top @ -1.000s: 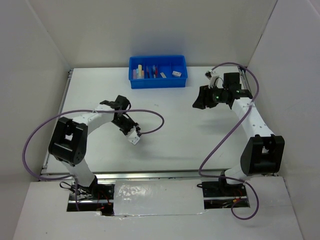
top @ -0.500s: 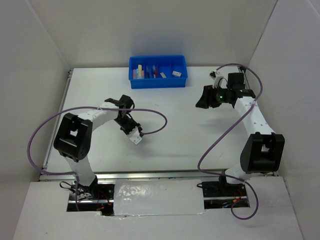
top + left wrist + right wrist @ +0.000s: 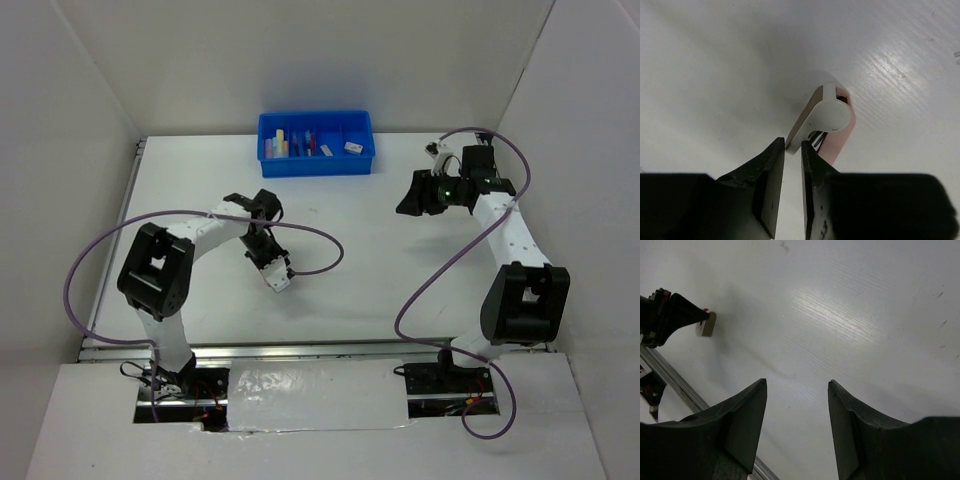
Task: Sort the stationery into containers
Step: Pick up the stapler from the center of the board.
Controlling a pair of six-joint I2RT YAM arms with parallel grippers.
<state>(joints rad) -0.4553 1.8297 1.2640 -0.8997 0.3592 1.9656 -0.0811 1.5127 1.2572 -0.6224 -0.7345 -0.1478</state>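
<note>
Clamping small beige-white item (image 3: 832, 112) w/ L gripper (image 3: 793, 150) at mid-table (image 3: 370, 270), well apart from blue tray (image 3: 316, 168) at far edge. Hovering R gripper (image 3: 797, 385), jaws apart, over right side.

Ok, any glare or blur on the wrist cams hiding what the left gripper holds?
Left wrist view: glare streaks the table upper right, clear of the stapler, which looks sharp; the left gripper is a dark silhouette. Right wrist view: glare band across mid-table, right gripper dark and soft-edged. Top view: evenly lit.
</note>
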